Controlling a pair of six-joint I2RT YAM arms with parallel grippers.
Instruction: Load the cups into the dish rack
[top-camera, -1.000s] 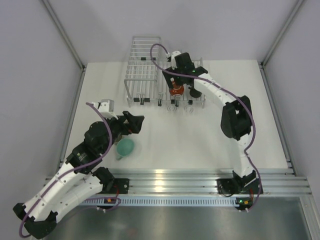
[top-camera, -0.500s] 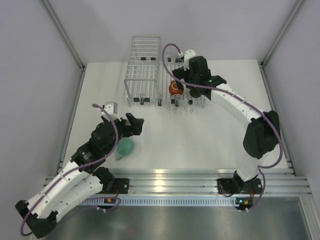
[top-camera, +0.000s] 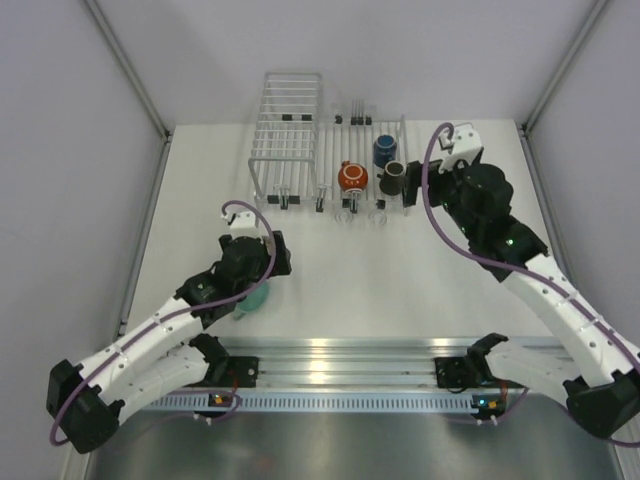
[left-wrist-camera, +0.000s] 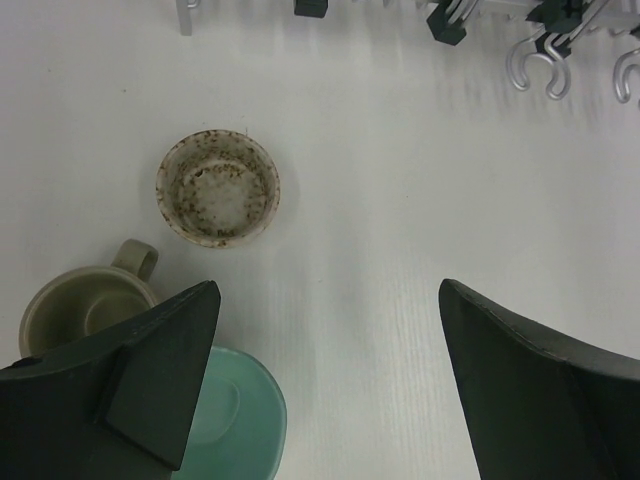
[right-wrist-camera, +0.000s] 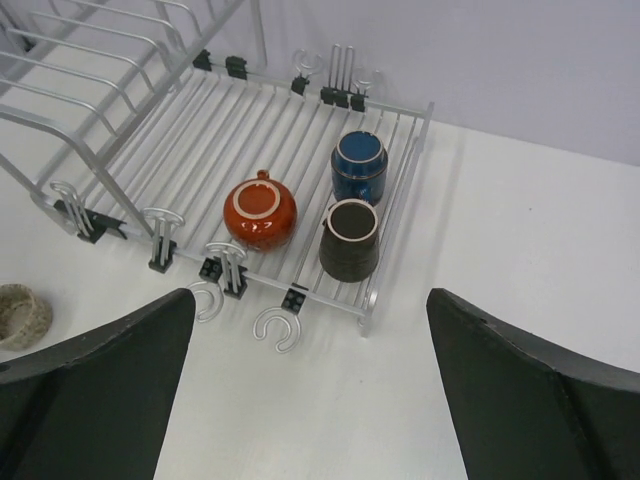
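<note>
The dish rack holds the orange-red cup, the dark blue cup and the brown cup, all upside down; they also show in the right wrist view: orange-red, blue, brown. My right gripper is open and empty, raised to the near right of the rack. My left gripper is open and empty above the table, with the mint-teal cup under its left finger, the olive-grey cup beside it and the beige cup farther out.
A taller wire basket stands to the left of the rack. Wire hooks stick out from the rack's near edge. In the top view the left arm covers the beige and olive-grey cups; only the mint-teal cup shows.
My right gripper has let go of the orange-red cup in the rack and drawn back to the right. My left gripper has come down toward the mint-teal cup.
</note>
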